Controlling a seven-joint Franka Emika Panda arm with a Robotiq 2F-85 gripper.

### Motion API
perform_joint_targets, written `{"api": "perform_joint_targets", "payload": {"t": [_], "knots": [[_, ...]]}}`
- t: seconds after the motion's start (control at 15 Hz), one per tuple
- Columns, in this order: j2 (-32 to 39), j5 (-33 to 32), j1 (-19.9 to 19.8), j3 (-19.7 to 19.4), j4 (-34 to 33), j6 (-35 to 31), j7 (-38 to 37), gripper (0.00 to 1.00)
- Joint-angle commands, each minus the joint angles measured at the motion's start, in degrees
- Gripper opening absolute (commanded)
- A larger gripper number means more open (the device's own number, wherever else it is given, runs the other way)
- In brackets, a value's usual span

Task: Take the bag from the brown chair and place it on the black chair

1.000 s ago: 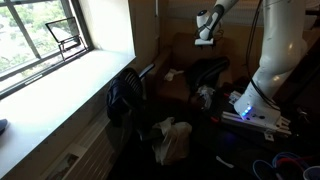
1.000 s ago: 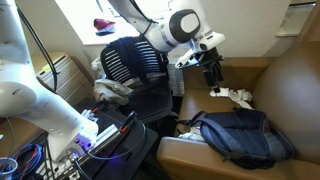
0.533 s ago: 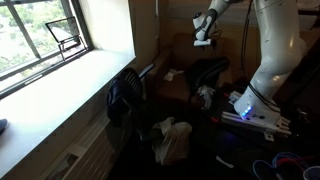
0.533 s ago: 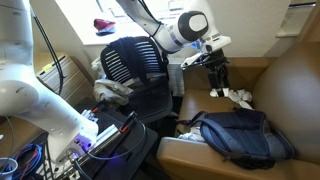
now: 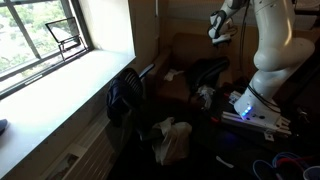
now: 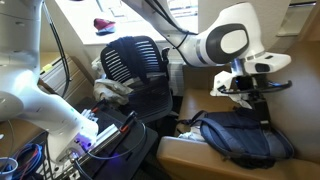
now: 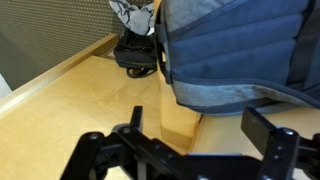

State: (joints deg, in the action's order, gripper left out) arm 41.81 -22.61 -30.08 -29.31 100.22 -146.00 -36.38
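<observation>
A dark blue bag (image 6: 240,138) lies on the brown chair (image 6: 292,70). It shows in the other exterior view (image 5: 208,70) and fills the top of the wrist view (image 7: 240,50). My gripper (image 6: 256,100) hangs open and empty just above the bag's near end, not touching it. It sits high in an exterior view (image 5: 220,32), and both fingers frame the bag's edge in the wrist view (image 7: 200,130). The black mesh chair (image 6: 135,62) stands beside the brown chair, also seen in an exterior view (image 5: 124,96).
A crumpled white item (image 6: 234,97) lies on the brown chair behind the bag. A white sack (image 5: 172,140) sits on the floor by the black chair. The robot base (image 5: 256,105) with cables stands close by. A window ledge (image 5: 70,75) runs along one side.
My gripper has swung sideways from the chair's back corner to a spot over the bag, still open. The bag has not moved.
</observation>
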Motion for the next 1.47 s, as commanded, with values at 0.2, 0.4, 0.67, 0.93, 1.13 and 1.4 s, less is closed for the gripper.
{"api": "perform_joint_targets", "payload": {"t": [0.2, 0.4, 0.67, 0.93, 1.13, 1.4], "knots": [[5.54, 7.42, -1.91, -2.18, -5.89, 0.15, 8.27, 1.00], [6.16, 8.92, -4.24, 0.89, -7.18, 3.11, 19.06, 1.00], [12.49, 6.92, -4.58, -0.77, -14.40, 13.08, 26.14, 1.00], [13.59, 5.16, -3.31, -2.47, -14.55, 16.11, 24.64, 1.00], [14.70, 5.11, -3.16, -2.81, -15.43, 16.41, 24.39, 1.00], [14.41, 12.45, -5.10, -0.30, -13.19, 11.99, 17.97, 1.00]]}}
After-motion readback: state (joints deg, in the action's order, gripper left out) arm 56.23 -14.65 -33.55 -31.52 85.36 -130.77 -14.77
